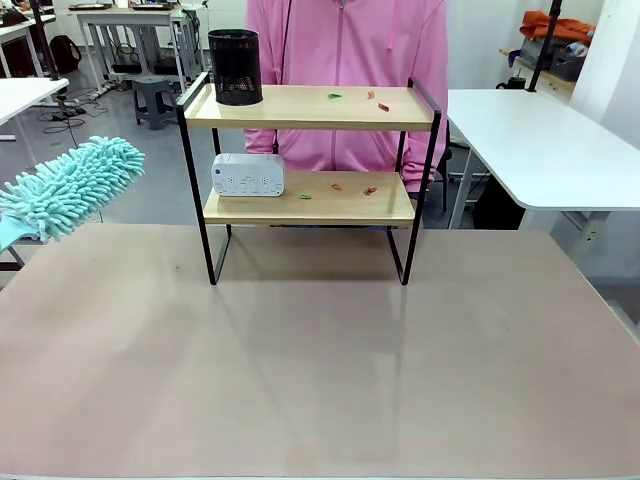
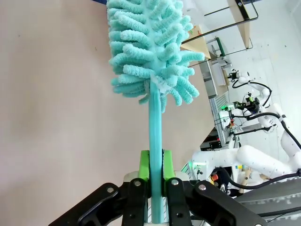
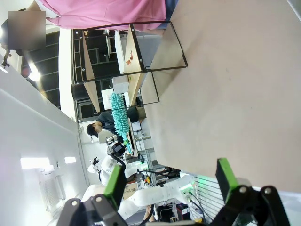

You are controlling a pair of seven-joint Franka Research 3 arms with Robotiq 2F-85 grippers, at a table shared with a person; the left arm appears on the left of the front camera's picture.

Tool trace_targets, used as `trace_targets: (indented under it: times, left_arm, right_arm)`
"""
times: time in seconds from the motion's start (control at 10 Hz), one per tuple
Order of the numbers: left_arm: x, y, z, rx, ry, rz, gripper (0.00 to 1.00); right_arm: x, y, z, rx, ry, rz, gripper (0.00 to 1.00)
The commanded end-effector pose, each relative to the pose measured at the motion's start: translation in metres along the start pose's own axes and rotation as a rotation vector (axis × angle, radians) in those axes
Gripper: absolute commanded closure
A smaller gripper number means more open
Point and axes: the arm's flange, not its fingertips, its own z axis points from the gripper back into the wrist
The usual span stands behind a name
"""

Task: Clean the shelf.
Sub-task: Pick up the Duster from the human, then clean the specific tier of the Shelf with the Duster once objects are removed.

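In the left wrist view, at the bottom centre, the left gripper is clamped on the thin teal handle of a duster. Its green pads press the handle from both sides, and the fluffy head rises to the top of the frame. In the right wrist view the right gripper stands along the bottom edge with its jaws wide apart and nothing between them.

In the front view, the beige table fills the lower half. The duster head pokes in at the left edge at mid-height, above the table and well apart from the shelf.

The shelf stands at the centre, on the far part of the table. A black mesh cup sits at the left end of its top board, and a white box-like device at the left end of the lower board. Small red and green scraps lie on the right half of the top board, and more lie on the lower board. Behind the shelf stands a person in a pink top.

The tool is in hand but no board has been touched, so I judge this the approach, with the wiping not yet begun. The next move calls for carrying the head right, to a board, and sweeping the scraps off without knocking the cup or the device.

No brand or label can be read; the marks on the device's face are too small to make out.
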Motion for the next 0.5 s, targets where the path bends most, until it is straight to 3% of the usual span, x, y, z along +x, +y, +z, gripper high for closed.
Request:
trace_targets:
  times: [0.0,0.4]
  left_arm:
    - [0.0015,-0.0019,0.0028,-0.017,0.007,0.004,1.0]
    - [0.0015,-0.0019,0.0028,-0.017,0.007,0.004,1.0]
  right_arm:
    - [-0.0018,-0.0004,-0.0001,0.001,0.001,0.026,0.0]
    - [-0.0018,-0.0004,-0.0001,0.001,0.001,0.026,0.0]
